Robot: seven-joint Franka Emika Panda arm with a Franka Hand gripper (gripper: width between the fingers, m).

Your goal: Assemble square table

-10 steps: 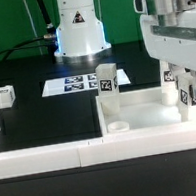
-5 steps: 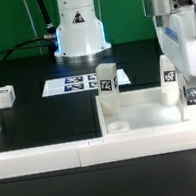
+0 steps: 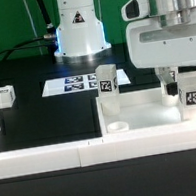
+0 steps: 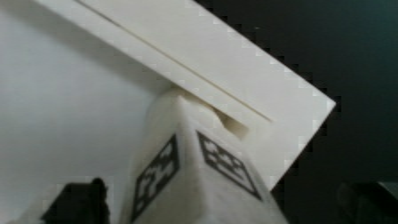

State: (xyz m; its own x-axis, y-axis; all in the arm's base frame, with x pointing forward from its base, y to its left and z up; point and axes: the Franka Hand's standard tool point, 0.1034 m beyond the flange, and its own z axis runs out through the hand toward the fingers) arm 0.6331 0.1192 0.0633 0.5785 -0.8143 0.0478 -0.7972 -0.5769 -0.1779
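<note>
The white square panel point(image 3: 138, 110) lies on the black table at the exterior view's right. One tagged leg peg point(image 3: 106, 83) stands upright in its back left corner. A second tagged leg point(image 3: 194, 91) stands at the back right corner. My gripper point(image 3: 188, 81) is down around a third leg, at the front right corner. In the wrist view the leg point(image 4: 199, 170) rises between my two dark fingertips point(image 4: 79, 203), with a gap on each side, so my gripper point(image 4: 231, 205) is open. The panel's raised rim point(image 4: 196, 60) runs behind the leg. A fourth small leg peg point(image 3: 4, 96) lies at the far left.
The marker board point(image 3: 81, 83) lies flat behind the panel, in front of the robot base point(image 3: 79, 28). A long white bar point(image 3: 44, 156) edges the table's front. A round socket point(image 3: 117, 127) shows in the panel's front left corner.
My hand has swung round over the panel's front right corner. The tagged leg there shows in about the same place as before.
</note>
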